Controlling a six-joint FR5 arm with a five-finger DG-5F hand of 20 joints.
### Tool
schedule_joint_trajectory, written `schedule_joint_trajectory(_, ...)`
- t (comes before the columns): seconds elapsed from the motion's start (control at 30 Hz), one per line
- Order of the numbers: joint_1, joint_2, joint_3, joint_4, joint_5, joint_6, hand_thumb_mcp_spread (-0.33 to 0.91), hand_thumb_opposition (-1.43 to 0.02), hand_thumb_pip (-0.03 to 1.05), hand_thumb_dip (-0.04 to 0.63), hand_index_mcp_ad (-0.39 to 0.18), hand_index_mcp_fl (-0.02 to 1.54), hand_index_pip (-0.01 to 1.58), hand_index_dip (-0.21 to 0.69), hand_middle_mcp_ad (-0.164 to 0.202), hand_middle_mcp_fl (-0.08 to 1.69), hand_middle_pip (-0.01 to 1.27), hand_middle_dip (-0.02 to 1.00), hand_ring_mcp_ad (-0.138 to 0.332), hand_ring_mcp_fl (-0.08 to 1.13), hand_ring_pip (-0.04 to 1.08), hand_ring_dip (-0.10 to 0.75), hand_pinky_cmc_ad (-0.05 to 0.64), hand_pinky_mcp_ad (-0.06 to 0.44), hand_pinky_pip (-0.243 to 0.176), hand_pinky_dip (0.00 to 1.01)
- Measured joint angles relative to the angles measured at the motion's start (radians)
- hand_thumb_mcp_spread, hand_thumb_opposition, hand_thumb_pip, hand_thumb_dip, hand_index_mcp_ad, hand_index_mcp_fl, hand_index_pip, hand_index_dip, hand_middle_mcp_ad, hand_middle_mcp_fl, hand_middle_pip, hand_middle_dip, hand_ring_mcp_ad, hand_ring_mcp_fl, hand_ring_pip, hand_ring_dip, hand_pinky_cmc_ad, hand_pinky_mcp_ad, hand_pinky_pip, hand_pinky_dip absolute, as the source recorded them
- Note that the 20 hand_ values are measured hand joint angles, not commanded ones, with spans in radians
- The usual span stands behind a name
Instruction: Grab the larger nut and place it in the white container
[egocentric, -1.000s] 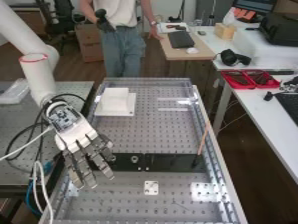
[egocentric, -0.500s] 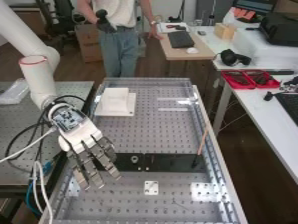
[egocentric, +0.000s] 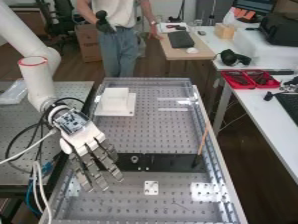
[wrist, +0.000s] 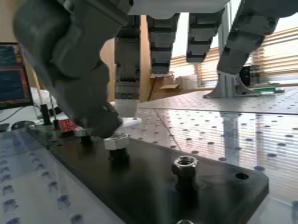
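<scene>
In the high view the hand (egocentric: 92, 159) is over the left part of the black bar (egocentric: 169, 162), its fingers straight and spread. Right of the fingers stands the bearing (egocentric: 134, 159). The white container (egocentric: 116, 102) sits farther back on the bench. In the wrist view the open hand (wrist: 73, 65) has its thumb tip close above the larger nut (wrist: 116, 142); whether they touch I cannot tell. The smaller nut (wrist: 185, 162) stands nearer the bar's end, and the bearing (wrist: 81, 132) lies beyond the larger nut, partly behind the thumb.
An orange-brown stick (egocentric: 203, 141) leans near the bar's right end. A small white plate (egocentric: 151, 187) lies on the perforated bench in front of the bar. Cables hang beside the arm at the left. Metal rails (egocentric: 216, 160) edge the bench.
The hand has shifted only slightly to the right over the bar, its fingers staying straight and now covering the larger nut's spot. The bearing and the container have kept their places.
</scene>
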Motion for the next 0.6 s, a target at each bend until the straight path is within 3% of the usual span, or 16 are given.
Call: schedule_joint_trajectory(0.6, 0.026, -0.03, 0.003, -0.001, 0.051, 0.034, 0.33, -0.86, 0.77, 0.298, -0.056, 0.02, 1.55, 0.187, 0.058, 0.09, 0.12, 0.24, 0.168, 0.0, 0.09, 0.075, 0.312, 0.264, -0.073, 0.38)
